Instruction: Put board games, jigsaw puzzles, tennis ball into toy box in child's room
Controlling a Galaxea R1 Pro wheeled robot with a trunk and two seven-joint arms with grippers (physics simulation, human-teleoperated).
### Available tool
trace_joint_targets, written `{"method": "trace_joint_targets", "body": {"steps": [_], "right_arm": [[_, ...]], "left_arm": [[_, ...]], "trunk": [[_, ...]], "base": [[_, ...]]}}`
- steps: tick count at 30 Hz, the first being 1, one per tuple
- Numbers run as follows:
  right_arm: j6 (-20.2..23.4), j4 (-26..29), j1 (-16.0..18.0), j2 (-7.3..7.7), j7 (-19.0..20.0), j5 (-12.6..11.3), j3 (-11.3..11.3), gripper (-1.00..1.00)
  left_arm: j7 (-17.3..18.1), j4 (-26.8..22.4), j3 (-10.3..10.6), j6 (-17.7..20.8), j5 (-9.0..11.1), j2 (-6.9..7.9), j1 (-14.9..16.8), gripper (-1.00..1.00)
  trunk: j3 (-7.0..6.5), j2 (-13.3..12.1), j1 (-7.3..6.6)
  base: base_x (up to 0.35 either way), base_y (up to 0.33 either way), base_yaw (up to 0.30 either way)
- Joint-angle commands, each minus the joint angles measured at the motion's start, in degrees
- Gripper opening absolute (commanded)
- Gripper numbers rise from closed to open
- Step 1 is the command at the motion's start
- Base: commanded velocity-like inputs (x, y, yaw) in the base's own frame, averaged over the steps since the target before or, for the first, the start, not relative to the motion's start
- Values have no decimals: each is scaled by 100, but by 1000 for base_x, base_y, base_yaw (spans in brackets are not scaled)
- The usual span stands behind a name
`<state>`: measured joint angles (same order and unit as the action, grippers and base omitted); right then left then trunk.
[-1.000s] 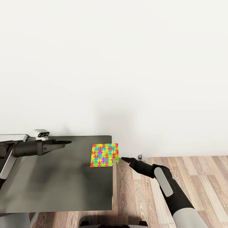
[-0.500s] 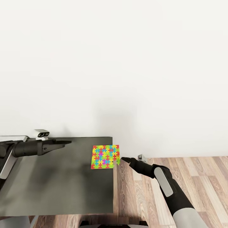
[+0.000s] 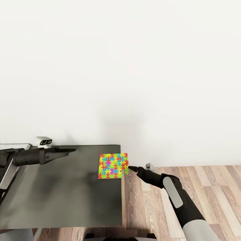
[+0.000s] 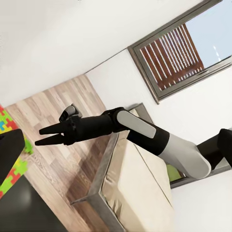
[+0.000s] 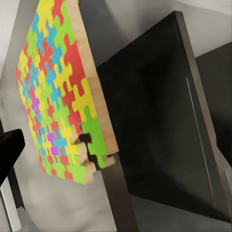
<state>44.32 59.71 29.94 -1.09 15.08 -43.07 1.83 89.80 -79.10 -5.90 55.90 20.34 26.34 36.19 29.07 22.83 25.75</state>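
Overhanging the right edge of the dark grey tabletop (image 3: 60, 187), a jigsaw puzzle (image 3: 113, 165) lies flat near the far corner, with its right strip past the rim above the wood-plank floor (image 3: 187, 187). The right claw (image 3: 130, 168) sits just beside that overhanging corner, over the floor, its tip pointing at the puzzle's edge. In the left wrist view the right claw (image 4: 44, 137) has its two fingers slightly parted and nothing between them. In the right wrist view the puzzle (image 5: 58, 96) shows a pale wooden edge and one lime-green piece jutting at a corner. The left claw (image 3: 71, 151) hovers over the tabletop's far left part, well apart from the puzzle, its fingers wide open. A bed (image 4: 140, 193) stands beyond the right arm in the left wrist view.
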Motion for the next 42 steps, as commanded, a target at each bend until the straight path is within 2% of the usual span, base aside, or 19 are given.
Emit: {"method": "trace_joint_targets", "body": {"steps": [1,16,42], "right_arm": [[24,0,3,-4,19,18,-7,100],[24,-2,3,3,21,18,-7,100],[16,-2,3,3,21,18,-7,100]], "left_arm": [[20,-1,2,61,1,3,2,100],[20,-1,2,61,-3,3,3,100],[20,-1,4,57,4,2,3,100]], "trunk": [[8,9,3],[8,9,3],[8,9,3]], "base": [[0,79,6],[0,17,81],[17,17,5]]}}
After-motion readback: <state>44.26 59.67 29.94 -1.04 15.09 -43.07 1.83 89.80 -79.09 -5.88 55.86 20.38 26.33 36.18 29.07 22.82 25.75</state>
